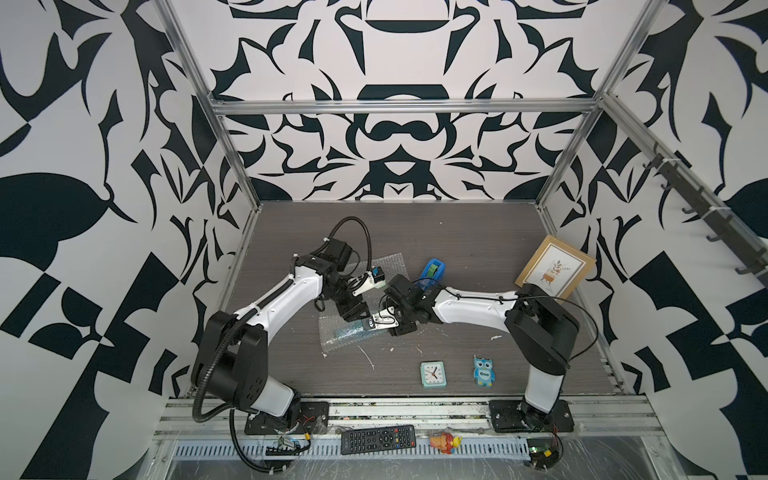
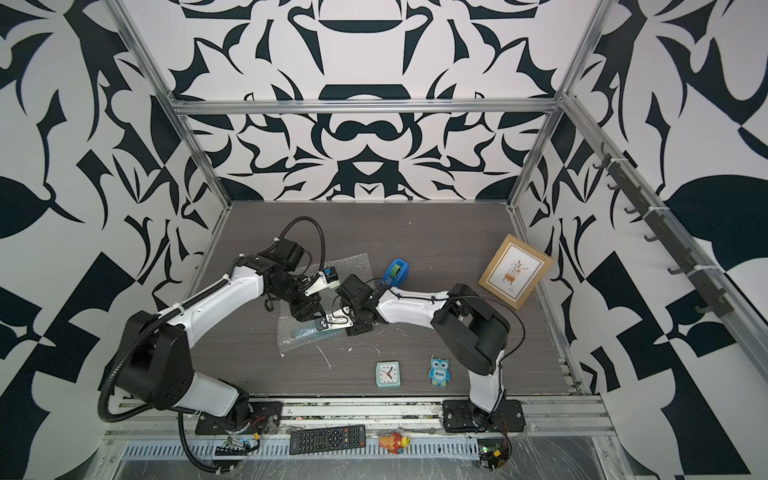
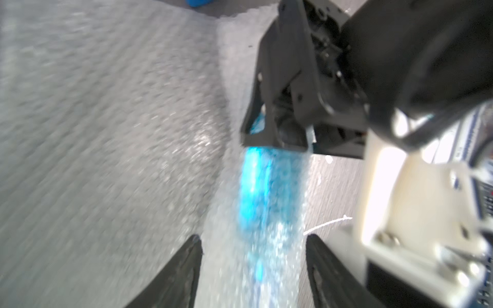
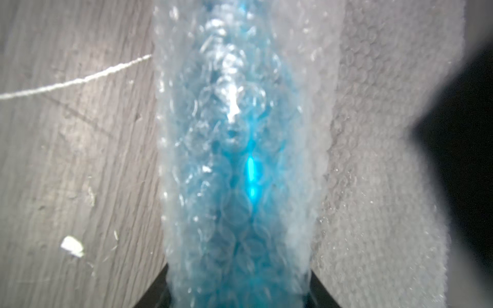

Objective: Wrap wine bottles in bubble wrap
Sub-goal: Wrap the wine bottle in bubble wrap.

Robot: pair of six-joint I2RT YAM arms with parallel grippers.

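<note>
Fingers of the left gripper gape empty astride the bubble wrap; the right gripper clamps the wrapped wine bottle, seemingly against unrolling.

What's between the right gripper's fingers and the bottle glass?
Bubble wrap: in the right wrist view it covers the blue bottle where the right gripper flanks it.

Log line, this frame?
stage: bottle rolled in bubble wrap on table | left pincer: open, astride bottle | right pincer: shut on bottle end
</note>
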